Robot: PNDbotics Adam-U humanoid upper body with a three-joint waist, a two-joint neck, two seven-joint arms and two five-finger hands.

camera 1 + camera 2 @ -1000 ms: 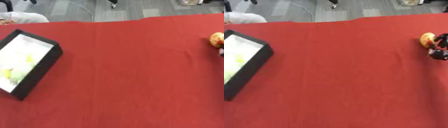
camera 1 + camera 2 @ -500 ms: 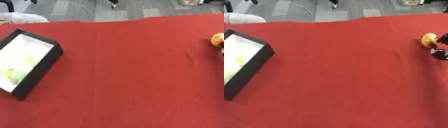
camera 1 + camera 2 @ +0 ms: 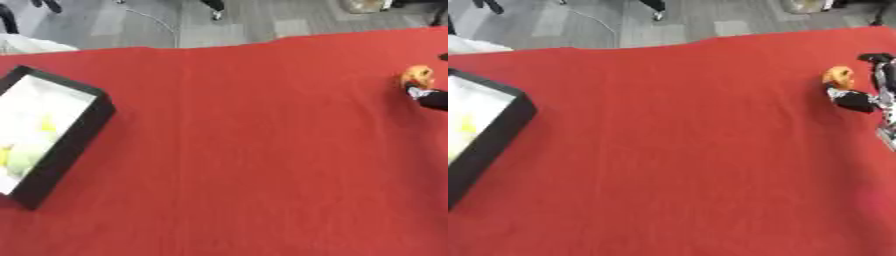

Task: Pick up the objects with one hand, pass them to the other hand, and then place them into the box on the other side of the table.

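**Right hand at the orange object; box waits at the opposite edge**

Although only part of it enters at the table's right edge, the robot's black right hand (image 3: 866, 97) is seen with a dark fingertip touching the small rounded orange object (image 3: 838, 76), which lies on the red cloth-covered table (image 3: 675, 150) near the far right corner. The fingers are not curled round the object but merely beside it. The position suits a pick-up, judged to be the step in hand. The left hand shows in neither view.

At the left edge sits the black-walled rectangular box with a pale lining (image 3: 45, 130), turned askew to the table edge, with yellow-green items (image 3: 26, 152) already inside. Its open top faces upward, as placing requires.

Between object and box the red cloth is one unbroken stretch, giving room for a hand-over near the middle. The object lies close to the right edge, so a nudge outward could likely send it off.
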